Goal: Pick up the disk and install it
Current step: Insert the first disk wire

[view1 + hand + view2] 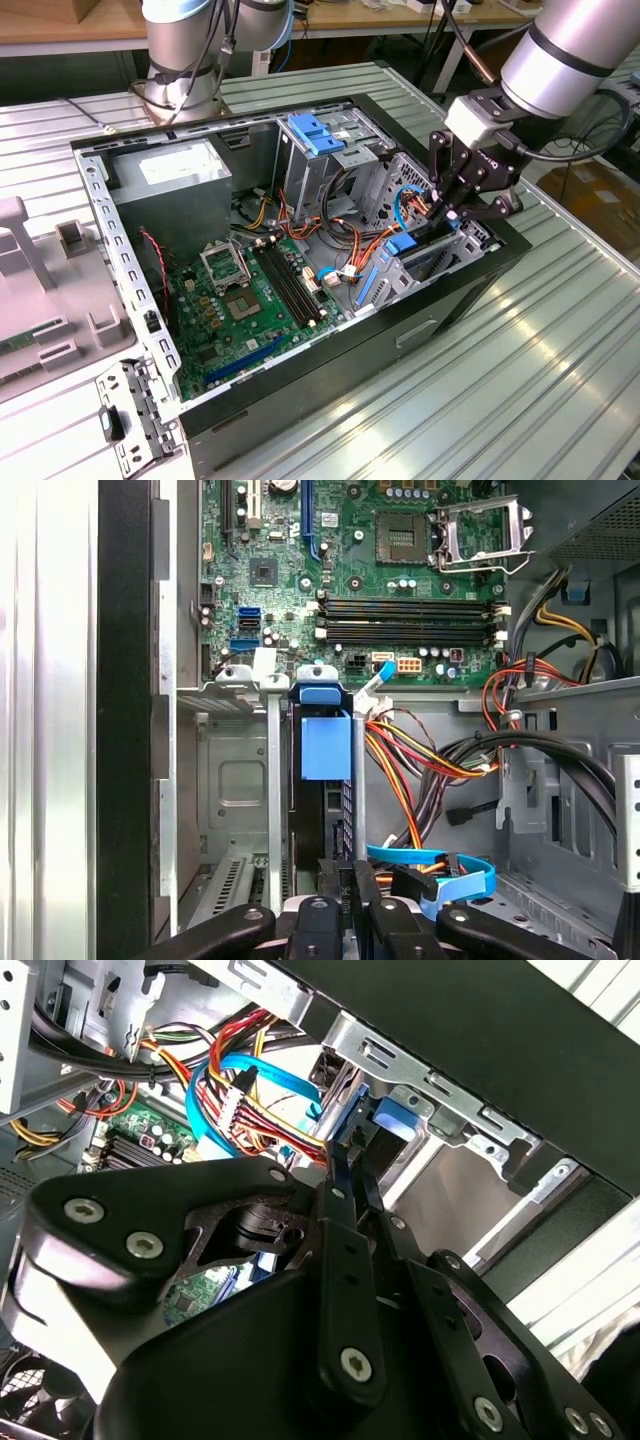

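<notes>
One disk [325, 748] at gripper [345, 875] fingertips

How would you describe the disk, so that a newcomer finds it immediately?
Find the open computer case on the metal table. At its corner nearest the tool, a drive cage holds the disk upright. Unlike the thin blue cables beside it, it carries broad bright-blue plastic rails and a tab.

The table [560, 350] is ribbed, shiny bare metal. The computer case [330, 350] shows matt black outer panels and dull grey sheet-metal inside. The disk [325, 745] carries glossy blue plastic. The gripper [345, 1155] is matt black metal.
</notes>
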